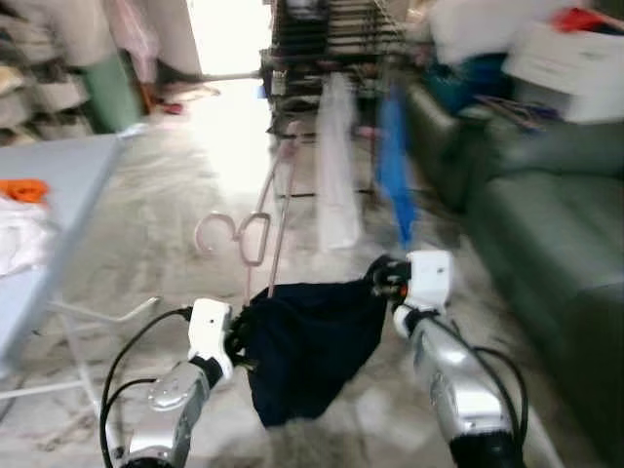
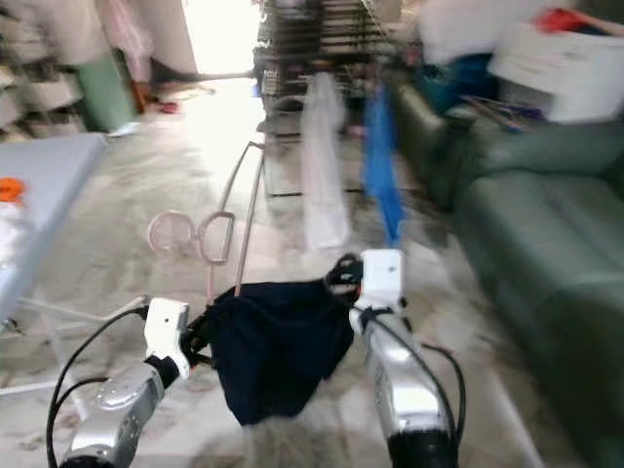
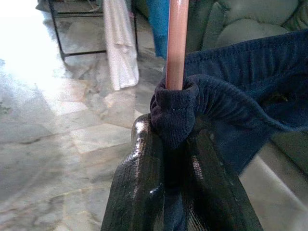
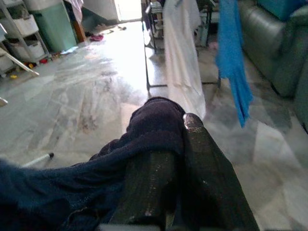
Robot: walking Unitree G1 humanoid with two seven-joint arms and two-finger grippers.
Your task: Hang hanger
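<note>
A pink hanger (image 1: pixel 255 226) stands upright before me, its hook (image 1: pixel 216 234) out to the left, with a dark navy garment (image 1: pixel 314 343) held around its lower end. My left gripper (image 1: pixel 240 336) is shut on the hanger's end (image 3: pixel 176 43) where the navy waistband (image 3: pixel 174 111) wraps it. My right gripper (image 1: pixel 382 276) is shut on the garment's other corner (image 4: pixel 156 120), stretching the cloth between both hands. The head views are blurred.
A dark clothes rack (image 1: pixel 331 44) stands ahead with a white cloth (image 1: pixel 336 171) and a blue cloth (image 1: pixel 395 166) hanging from it. A green sofa (image 1: pixel 546 224) runs along the right. A grey table (image 1: pixel 49 214) with clothes is at the left. Marble floor (image 1: pixel 175 195) lies between.
</note>
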